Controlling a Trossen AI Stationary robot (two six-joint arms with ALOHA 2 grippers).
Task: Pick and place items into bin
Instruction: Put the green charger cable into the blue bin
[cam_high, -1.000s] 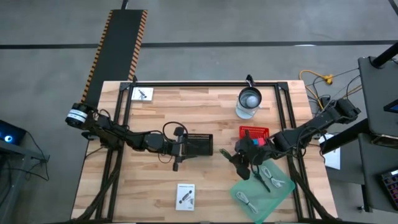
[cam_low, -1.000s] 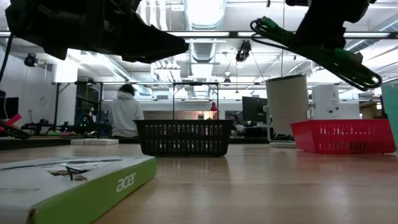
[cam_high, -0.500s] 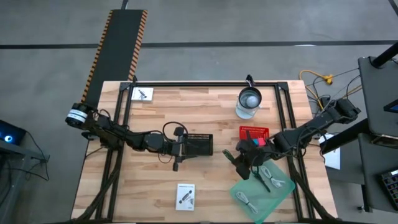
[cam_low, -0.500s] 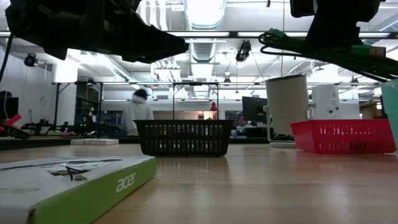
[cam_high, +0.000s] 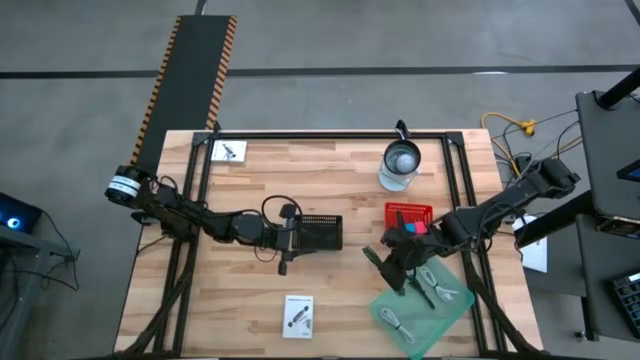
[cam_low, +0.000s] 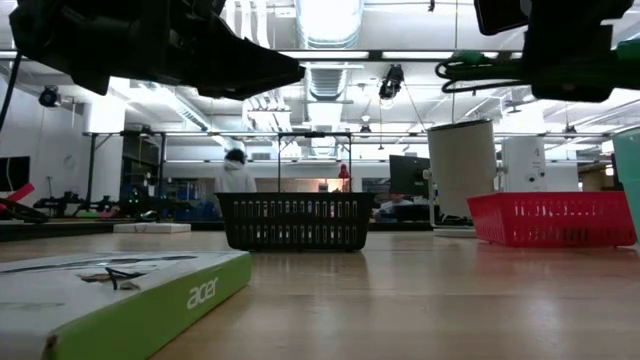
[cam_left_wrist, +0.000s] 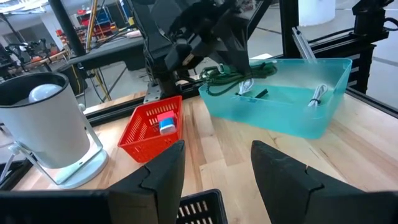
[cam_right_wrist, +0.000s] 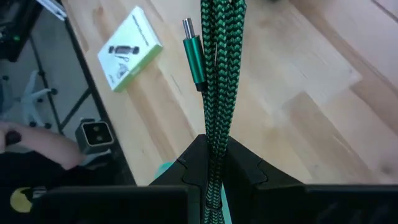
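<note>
My right gripper (cam_high: 392, 262) hangs above the table between the red basket (cam_high: 408, 214) and the teal bin (cam_high: 452, 312), shut on a bundled green braided cable (cam_right_wrist: 219, 68). The cable's metal plug (cam_right_wrist: 193, 53) sticks out beside the strands. In the low view the cable (cam_low: 500, 68) runs about level, high over the table. Coiled white cables (cam_high: 398, 322) lie in the teal bin. My left gripper (cam_left_wrist: 217, 180) stays open and level beside the black basket (cam_high: 320, 233), with nothing between its fingers. My right gripper pinches several strands of the green cable bundle (cam_right_wrist: 214, 138) between its two fingers. The strands run out along the fingers, past their tips. The cable is lifted clear of the table and reaches out from the gripper about level (cam_low: 470, 66).
A white and green box (cam_high: 298, 315) lies near the table's front edge, and a white card (cam_high: 228, 152) at the far left. A white cylinder (cam_high: 400, 165) stands behind the red basket, which holds small items (cam_left_wrist: 165, 123). A person (cam_low: 237, 172) walks in the room beyond.
My right gripper has rolled at the wrist while moving slightly toward the teal bin. The green cable, which slanted down toward the right in the low view, has swung up to about level. The person in the background has walked to the right.
</note>
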